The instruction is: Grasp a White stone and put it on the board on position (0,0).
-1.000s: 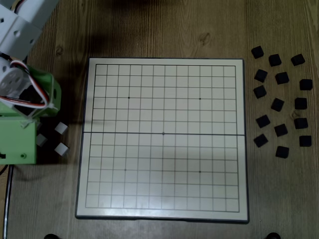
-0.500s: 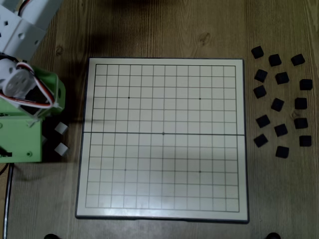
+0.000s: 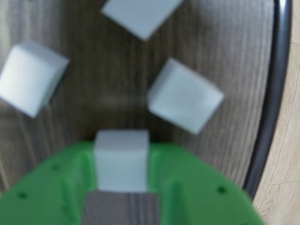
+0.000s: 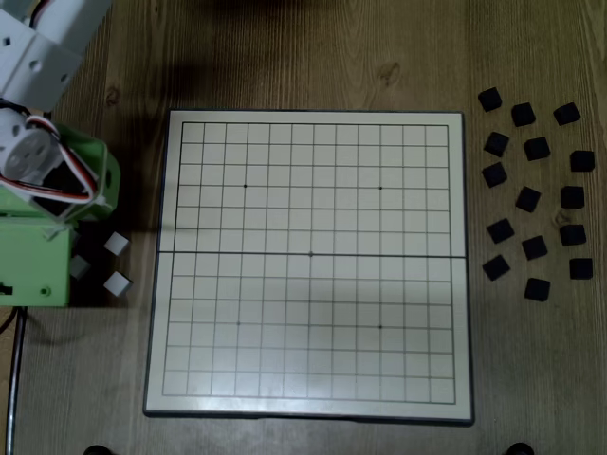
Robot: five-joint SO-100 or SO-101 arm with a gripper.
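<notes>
In the wrist view my green gripper [image 3: 122,152] is shut on a White stone [image 3: 122,159], a small white cube held snugly between both fingers just above the wooden table. Three more white stones lie loose ahead of it: one to the right [image 3: 184,95], one at the left [image 3: 30,77], one at the top edge [image 3: 139,14]. In the fixed view the green and white arm [image 4: 38,256] hangs over the table left of the board [image 4: 308,398] and hides the fingers. Position (0,0) is the bare centre dot [image 4: 311,254] on the seam.
Loose white stones [image 4: 116,244] [image 4: 117,283] lie between the arm and the board's left rim. Several black tiles [image 4: 531,194] are scattered on the wood right of the board. A dark cable [image 3: 274,93] curves along the wrist view's right side.
The arm's green body shifted a little to the right and then back to the left over the white stones. The board and black tiles have not moved.
</notes>
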